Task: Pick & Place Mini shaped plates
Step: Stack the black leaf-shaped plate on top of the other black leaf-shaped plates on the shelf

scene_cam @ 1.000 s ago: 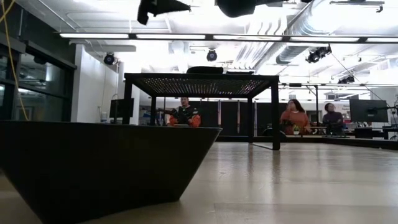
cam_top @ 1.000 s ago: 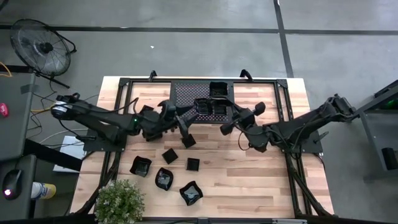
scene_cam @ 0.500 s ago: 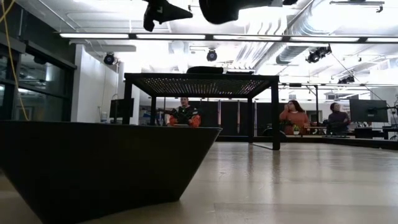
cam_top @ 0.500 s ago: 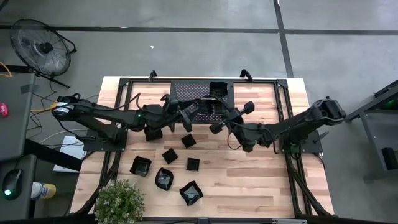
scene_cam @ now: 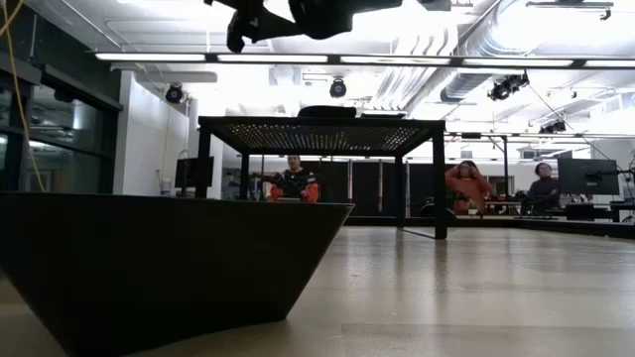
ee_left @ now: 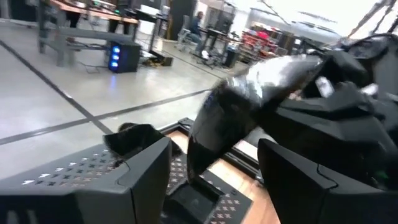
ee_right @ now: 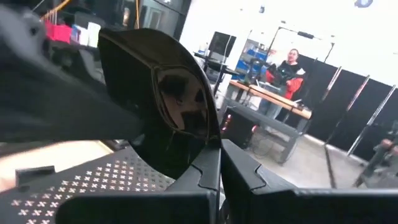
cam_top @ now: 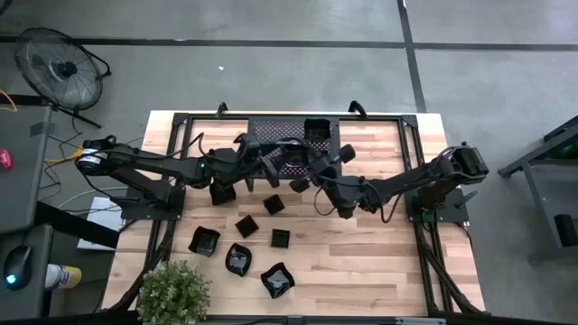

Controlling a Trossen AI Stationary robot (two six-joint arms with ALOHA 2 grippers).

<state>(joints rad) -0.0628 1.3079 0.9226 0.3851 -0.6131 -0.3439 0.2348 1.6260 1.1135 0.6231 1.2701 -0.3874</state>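
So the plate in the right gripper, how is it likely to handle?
The plate looks glossy, mirroring the room, so probably slippery. The right gripper pinches it only at its rim, so it may pivot or slip. It holds its shape when held by the edge, so likely rigid, perhaps brittle if dropped on the rack.

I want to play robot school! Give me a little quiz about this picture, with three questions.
1. True or false: the right gripper is shut on a shiny black mini plate.
2. What stands at one corner of the table? A) a plant B) a lamp C) a teapot
3. Fill in the gap: the left gripper has its fingers ___.

Key: 1 true; 2 A; 3 open.
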